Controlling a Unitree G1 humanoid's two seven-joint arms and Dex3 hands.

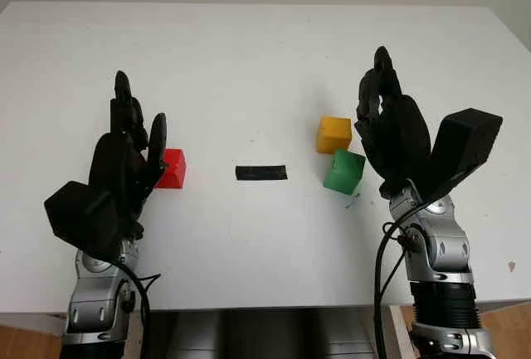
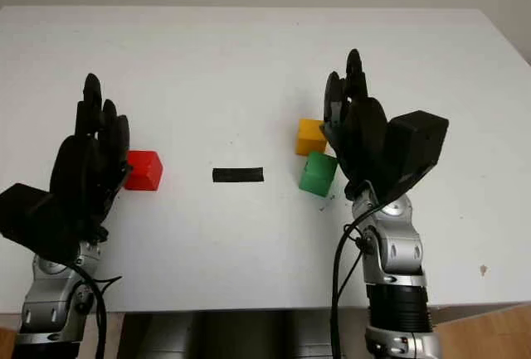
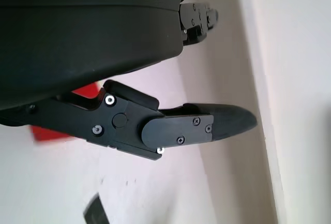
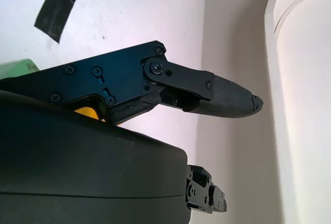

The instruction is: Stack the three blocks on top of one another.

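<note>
No stacking had started: all three blocks sat separately on the white worktop (image 1: pixel 265 60). Red block (image 1: pixel 172 167) lay left of the black tape strip (image 1: pixel 261 172), just beside the left hand (image 1: pixel 133 139), which was open and held nothing. Yellow block (image 1: pixel 333 134) and green block (image 1: pixel 344 171) sat right of the tape, corners nearly touching, yellow farther from the robot. Right hand (image 1: pixel 390 123) was open beside that pair, nothing gripped. Main risk, as I judged it: yellow and green sat so close that fingers closing on one would likely nudge or drag the other; also a skewed grasp would set a block down off-centre and tip the stack. Blocks were cubes, so no real long axis; red looked roughly square to the worktop edge, green was rotated somewhat, yellow slightly. Tape strip's long axis ran left-right.
</note>
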